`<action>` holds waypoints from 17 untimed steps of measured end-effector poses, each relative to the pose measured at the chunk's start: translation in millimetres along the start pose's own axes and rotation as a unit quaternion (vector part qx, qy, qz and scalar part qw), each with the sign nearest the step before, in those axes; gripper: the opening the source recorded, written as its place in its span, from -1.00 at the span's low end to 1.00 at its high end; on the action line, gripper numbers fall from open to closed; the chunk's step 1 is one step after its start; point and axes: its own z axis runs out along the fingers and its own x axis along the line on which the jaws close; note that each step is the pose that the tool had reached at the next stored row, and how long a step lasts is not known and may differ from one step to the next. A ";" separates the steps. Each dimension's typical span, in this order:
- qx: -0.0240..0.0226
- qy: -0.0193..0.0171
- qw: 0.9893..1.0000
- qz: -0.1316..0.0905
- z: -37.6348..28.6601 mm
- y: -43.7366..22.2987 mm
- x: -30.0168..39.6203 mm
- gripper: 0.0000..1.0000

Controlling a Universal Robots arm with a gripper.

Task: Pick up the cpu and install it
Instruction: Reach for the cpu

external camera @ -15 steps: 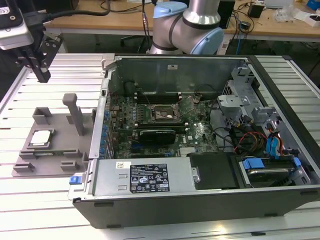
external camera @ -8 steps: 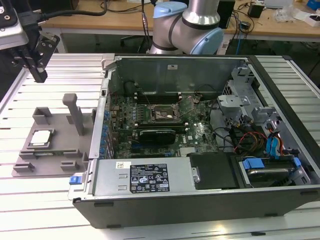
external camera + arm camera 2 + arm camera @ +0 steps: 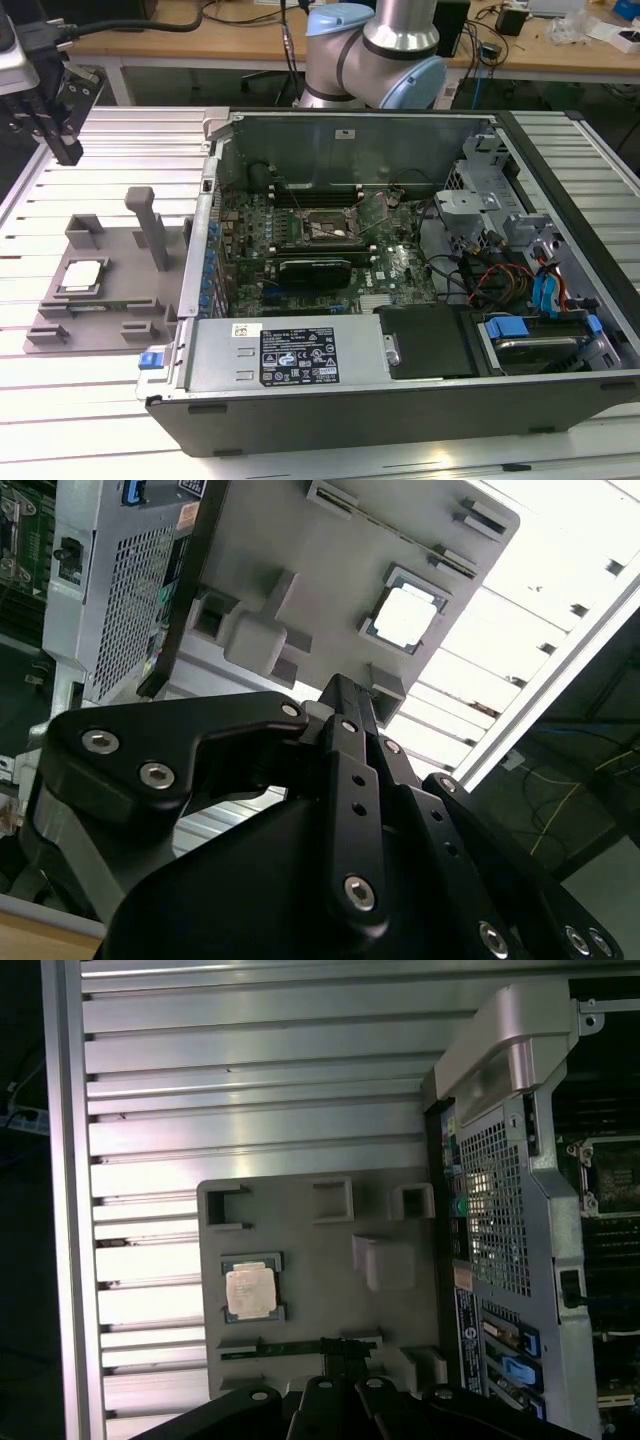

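1. Slatted metal table carries everything, with a cluttered workbench behind; at the exterior view's left my gripper hangs high over the table's far corner, touching nothing.
2. Fingers look pressed together with nothing between them; in both wrist views the tips meet at one point, so I judge it closed and empty.
3. Next along is the grey tray, flat on the slats; the cpu lies in its recess, metal top up, well apart from my gripper; small lips around the recess probably keep it square for a pick from above.
4. Upright post stands on the tray's case side; a holder for some other part, I guess.
5. Open case lies on its side just beside the tray, panel off, so the board faces up; black-framed socket sits mid-board; cpu not yet installed.
6. View differences: the exterior view gives my height and the tray-to-socket gap; the first wrist view gives the cpu nearly square-on with the tray outline; the second wrist view gives the cpu at a slant past my fingertips, showing it is not under them.
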 end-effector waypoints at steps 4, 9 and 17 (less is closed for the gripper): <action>0.000 0.000 1.000 0.000 -0.1 -0.3 3.6 -0.79; 0.001 0.000 1.000 0.000 -0.3 -0.9 11.7 -0.79; 0.001 0.000 1.000 0.000 -0.6 -1.7 22.9 -0.79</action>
